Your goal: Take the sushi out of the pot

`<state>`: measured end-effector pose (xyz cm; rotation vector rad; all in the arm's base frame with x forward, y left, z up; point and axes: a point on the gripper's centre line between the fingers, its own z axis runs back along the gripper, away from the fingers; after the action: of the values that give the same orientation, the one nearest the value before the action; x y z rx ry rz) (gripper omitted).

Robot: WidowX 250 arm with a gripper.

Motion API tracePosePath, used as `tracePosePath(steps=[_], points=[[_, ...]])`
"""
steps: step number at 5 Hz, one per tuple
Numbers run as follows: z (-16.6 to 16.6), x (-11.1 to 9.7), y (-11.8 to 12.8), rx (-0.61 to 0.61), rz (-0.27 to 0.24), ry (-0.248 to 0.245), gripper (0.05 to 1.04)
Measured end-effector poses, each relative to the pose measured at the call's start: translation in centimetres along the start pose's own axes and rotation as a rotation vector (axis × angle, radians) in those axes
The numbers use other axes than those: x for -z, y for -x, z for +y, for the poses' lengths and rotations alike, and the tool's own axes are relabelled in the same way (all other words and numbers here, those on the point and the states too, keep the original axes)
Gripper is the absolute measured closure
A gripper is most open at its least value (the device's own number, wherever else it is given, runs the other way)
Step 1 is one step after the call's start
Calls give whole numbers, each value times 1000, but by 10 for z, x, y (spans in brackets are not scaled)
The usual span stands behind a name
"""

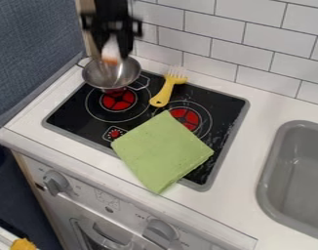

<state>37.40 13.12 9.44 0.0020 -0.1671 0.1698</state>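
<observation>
The black gripper (116, 49) hangs down over the metal pot (104, 79) at the upper left of the stove. Between its fingers is the sushi (110, 52), white with an orange lower end, and the gripper is shut on it. In the camera view the sushi overlaps the pot's back part; how high it is above the pot's bottom is hard to judge. The pot stands upright at the back left burner, its handles sticking out at the sides.
A yellow brush-like utensil (166, 91) lies right of the pot. A green cloth (163, 152) covers the stove's front part. The grey sink (298, 171) is at the right, and a tiled wall (240, 41) runs behind the counter (266, 97).
</observation>
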Motion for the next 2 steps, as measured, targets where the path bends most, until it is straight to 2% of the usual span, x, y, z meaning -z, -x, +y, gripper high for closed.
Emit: tracePosePath(steps=[1, 2], points=[[-44, -29, 9, 54, -63, 95, 554], [-94, -11, 26, 86, -15, 91, 554]])
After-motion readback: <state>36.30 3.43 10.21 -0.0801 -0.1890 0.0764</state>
